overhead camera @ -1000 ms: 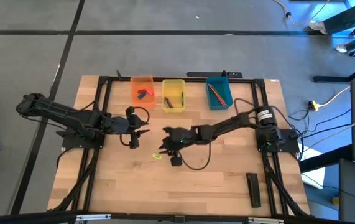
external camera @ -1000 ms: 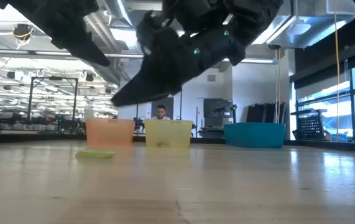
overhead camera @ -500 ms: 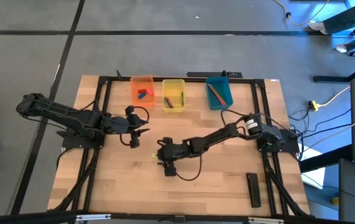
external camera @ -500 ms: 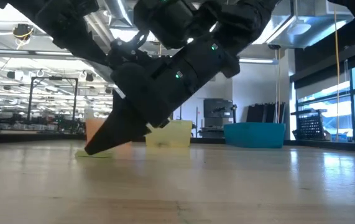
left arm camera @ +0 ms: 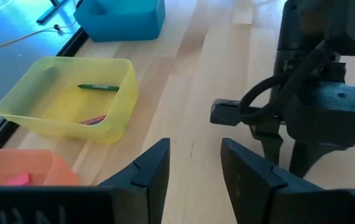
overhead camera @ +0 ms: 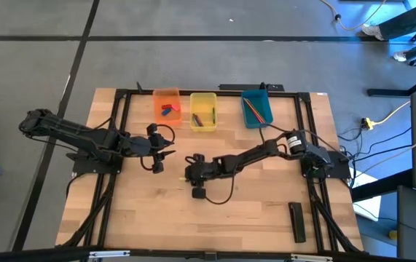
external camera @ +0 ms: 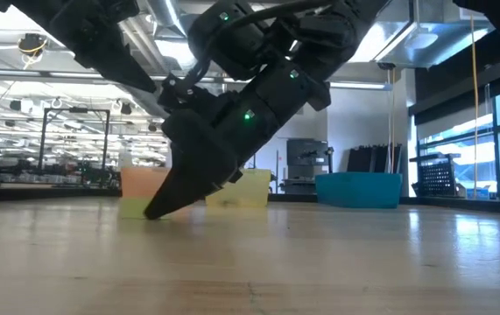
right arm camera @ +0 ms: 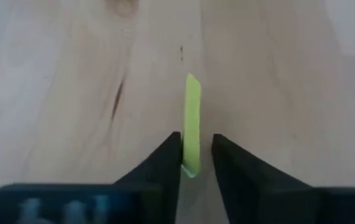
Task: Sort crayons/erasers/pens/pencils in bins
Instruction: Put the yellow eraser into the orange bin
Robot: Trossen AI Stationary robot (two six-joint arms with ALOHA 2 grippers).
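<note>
High view: three bins sit in a row at upper centre, orange bin (overhead camera: 167,105), yellow bin (overhead camera: 202,110), teal bin (overhead camera: 256,107). The right gripper (overhead camera: 191,173) is down on the table (overhead camera: 266,211) at mid-frame; the left gripper (overhead camera: 157,151) waits just left of it. A black bar (overhead camera: 296,220) lies lower right.

Low view: the right gripper's tip (external camera: 158,208) touches the wood at left of centre, in front of the orange bin.

Left wrist view: the left fingers (left arm camera: 152,171) stand apart, holding nothing. The yellow bin at left holds a green crayon (left arm camera: 99,87) and a reddish one; their labels cannot be read.

Right wrist view: a yellow-green eraser (right arm camera: 192,121) stands on its thin edge at centre, its near end between the two fingertips (right arm camera: 171,155), which flank it closely but look not quite clamped.

To do this well, I judge the fingers should squeeze squarely on the broad sides before lifting, since so flat a piece may slip or tip; then carry it to the orange bin.
</note>
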